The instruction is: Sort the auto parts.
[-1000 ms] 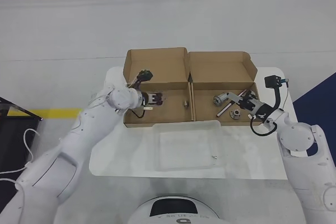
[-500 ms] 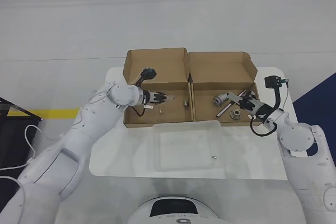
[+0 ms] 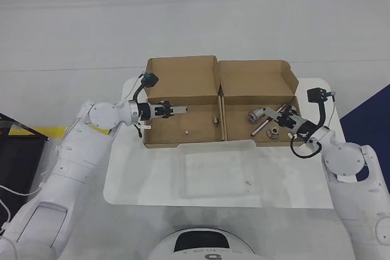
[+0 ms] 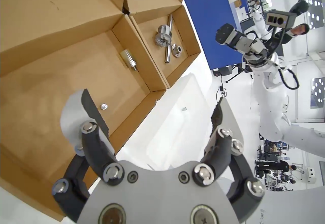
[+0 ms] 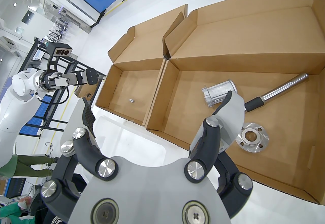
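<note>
Both pairs of jaws stand spread wide with nothing between them. Over the last second the left arm has swung its elbow outward and drawn back, so the left gripper (image 3: 181, 110) now hangs over the outer half of the left box (image 3: 201, 134), apart from the small bolt (image 3: 185, 130) that lies loose on the box floor. A second ago that spot looked bare, though the bolt is too small from above to be sure. The right gripper (image 3: 286, 121) has kept its place over the right box (image 3: 240, 134).

The right wrist view shows one of its fingers (image 5: 232, 108) in front of the hub (image 5: 218, 91) and the dark end of the rod (image 5: 281, 88), with the flange (image 5: 251, 136) flat on the cardboard just beside. I cannot tell whether the finger touches either part.

From above, the stepped pin (image 4: 129, 59) is a speck. The left wrist view shows it plainly, lying in the left box near the wall shared with the right box. That view also picks out a lone screw (image 4: 184, 109) resting on the white tray (image 3: 208, 169) in front of the boxes.
</note>
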Tool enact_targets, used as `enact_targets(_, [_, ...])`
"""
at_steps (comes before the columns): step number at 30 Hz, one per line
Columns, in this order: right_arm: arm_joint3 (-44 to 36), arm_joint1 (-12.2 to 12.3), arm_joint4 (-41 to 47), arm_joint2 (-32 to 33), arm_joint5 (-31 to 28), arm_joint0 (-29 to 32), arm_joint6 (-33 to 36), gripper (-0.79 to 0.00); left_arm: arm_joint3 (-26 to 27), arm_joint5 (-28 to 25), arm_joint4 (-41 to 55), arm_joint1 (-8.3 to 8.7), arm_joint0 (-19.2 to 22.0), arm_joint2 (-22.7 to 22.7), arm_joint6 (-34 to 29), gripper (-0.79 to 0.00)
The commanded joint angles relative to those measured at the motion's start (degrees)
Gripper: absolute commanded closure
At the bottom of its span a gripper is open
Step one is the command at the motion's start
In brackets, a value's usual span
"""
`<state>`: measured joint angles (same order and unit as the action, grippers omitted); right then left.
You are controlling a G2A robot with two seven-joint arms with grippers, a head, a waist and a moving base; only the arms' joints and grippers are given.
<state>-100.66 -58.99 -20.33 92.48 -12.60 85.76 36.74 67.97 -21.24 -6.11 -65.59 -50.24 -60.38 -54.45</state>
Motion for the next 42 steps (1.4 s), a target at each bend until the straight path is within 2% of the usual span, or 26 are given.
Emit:
enact_targets(1, [0.00,0.00,0.00,0.00,0.00,0.00,0.00,-0.785,-0.09,0.01,-0.01,-0.01,0.04,0.05,0.02,-0.785])
enact_targets(5, [0.00,0.00,0.00,0.00,0.00,0.00,0.00,-0.785,-0.09,0.01,-0.01,-0.01,0.04,0.05,0.02,-0.785])
enact_targets(9, [-3.16,0.00,-5.26,-3.28,0.17,0.38,1.70,-0.785,-0.09,0.01,-0.01,-0.01,0.04,0.05,0.02,-0.785])
enact_targets(16, [-4.64,0.29,-1.66,-8.72,-9.04,-1.45,12.56,-0.785,-0.09,0.01,-0.01,-0.01,0.04,0.05,0.02,-0.785])
enact_targets(20, [-4.62,0.66,-0.69,-10.95,-16.35,-3.62,18.46,-0.785,-0.09,0.01,-0.01,-0.01,0.04,0.05,0.02,-0.785])
enact_targets(30, [-4.89,0.78,-2.34,-11.01,-16.82,-3.91,19.08,-0.785,-0.09,0.01,-0.01,-0.01,0.04,0.05,0.02,-0.785])
enact_targets(33, [-6.26,0.82,-8.38,-13.72,-16.82,-4.42,20.11,-0.785,-0.09,0.01,-0.01,-0.01,0.04,0.05,0.02,-0.785])
enact_targets(39, [-5.85,1.24,-13.97,-18.99,-24.94,-7.60,26.73,-0.785,-0.09,0.01,-0.01,-0.01,0.04,0.05,0.02,-0.785])
enact_targets(42, [-4.09,1.52,-14.76,-21.43,-27.79,-9.52,27.15,-0.785,-0.09,0.01,-0.01,-0.01,0.04,0.05,0.02,-0.785])
